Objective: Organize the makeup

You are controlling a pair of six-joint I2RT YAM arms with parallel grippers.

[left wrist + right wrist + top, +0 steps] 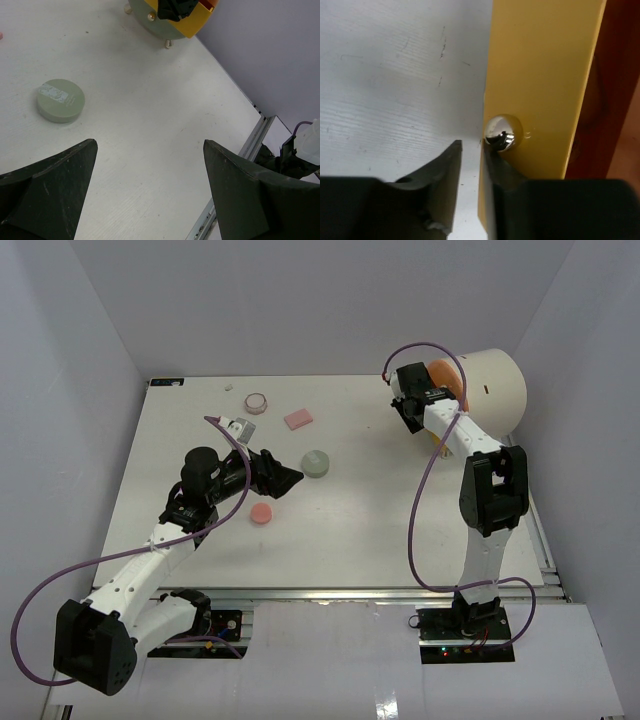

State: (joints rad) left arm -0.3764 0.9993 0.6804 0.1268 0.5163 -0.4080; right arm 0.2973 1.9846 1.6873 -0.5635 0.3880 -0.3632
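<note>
Mid-table, left pincer [290, 478] gapes fully and holds nothing. Green compact [316, 463] lies near its tips, pink disc [261, 513] just beside it, pink pad [298, 419] and jar [256, 401] further back on table [360, 530]. Right pincer [472, 145] is nearly closed at case [490, 390] front by knob [501, 132]; grip unclear. Compact is likely light, rigid and slick: take it across the side wall.

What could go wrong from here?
1. The right jaws sit nearly shut at the edge of the yellow panel, beside the shiny knob, not around it; a pull may slip off.
2. The case stands on small feet; tugging could drag it.
3. The left jaws hang open near the green compact; a sweep could knock it.
</note>
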